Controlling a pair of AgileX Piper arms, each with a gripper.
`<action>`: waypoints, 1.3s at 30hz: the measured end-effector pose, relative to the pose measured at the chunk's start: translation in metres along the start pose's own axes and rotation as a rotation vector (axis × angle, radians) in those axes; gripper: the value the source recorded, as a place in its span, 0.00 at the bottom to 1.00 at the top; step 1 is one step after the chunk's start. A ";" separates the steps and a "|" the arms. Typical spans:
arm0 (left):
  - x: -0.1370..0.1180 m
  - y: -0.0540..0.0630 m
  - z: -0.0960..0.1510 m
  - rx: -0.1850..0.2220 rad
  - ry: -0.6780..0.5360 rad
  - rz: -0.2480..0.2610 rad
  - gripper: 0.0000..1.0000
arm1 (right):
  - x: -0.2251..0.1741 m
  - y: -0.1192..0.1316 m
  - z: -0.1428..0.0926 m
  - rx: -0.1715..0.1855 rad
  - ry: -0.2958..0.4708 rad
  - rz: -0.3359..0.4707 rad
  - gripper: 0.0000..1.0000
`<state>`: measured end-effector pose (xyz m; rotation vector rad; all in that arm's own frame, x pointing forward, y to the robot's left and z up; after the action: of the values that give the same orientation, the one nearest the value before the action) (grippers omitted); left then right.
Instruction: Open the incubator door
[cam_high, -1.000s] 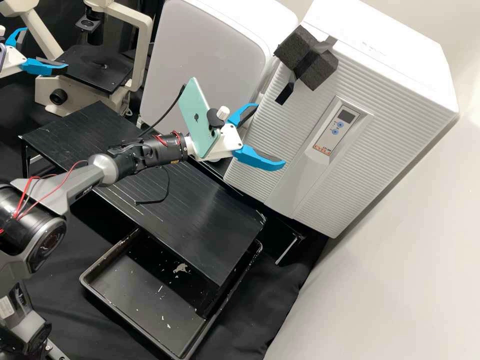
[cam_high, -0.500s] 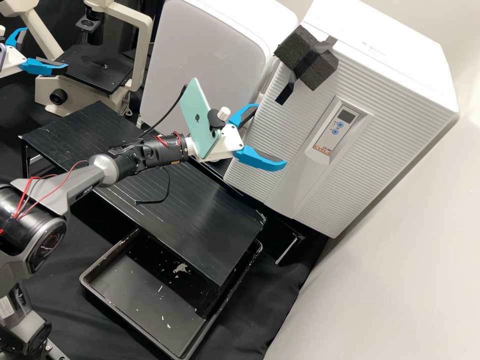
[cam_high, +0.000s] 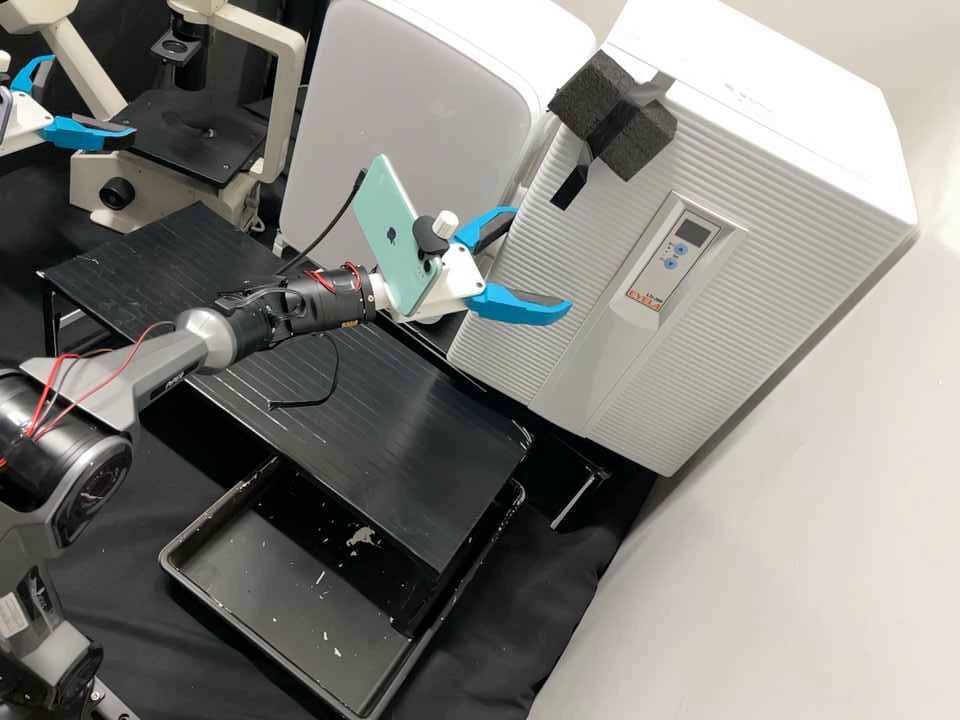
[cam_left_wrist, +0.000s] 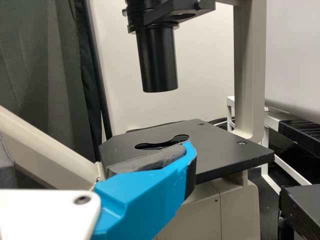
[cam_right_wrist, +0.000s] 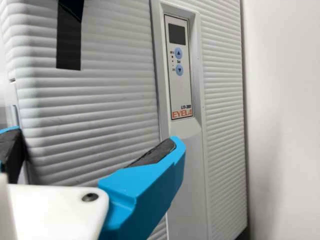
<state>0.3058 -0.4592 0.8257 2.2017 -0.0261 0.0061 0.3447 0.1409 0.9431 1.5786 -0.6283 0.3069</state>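
Observation:
In the high view, my right gripper (cam_high: 543, 260) stands open at the left side of the white incubator (cam_high: 770, 120), whose ribbed door (cam_high: 560, 270) is closed. One finger lies by the door's left edge, the other before its front; contact cannot be told. The right wrist view shows the open gripper (cam_right_wrist: 95, 140) against the ribbed door (cam_right_wrist: 117, 112), left of the control panel (cam_right_wrist: 180, 95). My left gripper (cam_high: 85, 100) is open and empty by the microscope at upper left; in the left wrist view, one blue finger of this gripper (cam_left_wrist: 100, 160) overlaps the microscope stage (cam_left_wrist: 225, 145).
A rounded white appliance (cam_high: 410, 120) stands close beside the incubator. Black foam blocks (cam_high: 615, 115) are taped to the incubator's upper front corner. Below the right arm are a black raised shelf (cam_high: 400, 430) and a black tray (cam_high: 175, 565). A wall (cam_high: 800, 500) rises on the right.
The right gripper has rolled slightly, so the dark pad of its lower finger shows more, and the phone on it has tilted a little left. The left gripper and the door have not moved.

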 end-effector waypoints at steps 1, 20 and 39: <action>0.000 0.000 0.000 0.000 0.000 0.000 1.00 | 0.000 0.000 0.000 0.000 0.000 0.000 0.00; 0.000 0.000 0.000 0.000 0.000 0.000 1.00 | -0.003 -0.001 -0.004 0.009 0.012 -0.039 0.00; 0.000 0.000 0.000 0.000 0.000 0.000 1.00 | -0.005 -0.002 -0.006 -0.005 0.035 -0.068 0.00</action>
<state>0.3058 -0.4592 0.8257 2.2017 -0.0261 0.0061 0.3430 0.1482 0.9398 1.5827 -0.5471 0.2810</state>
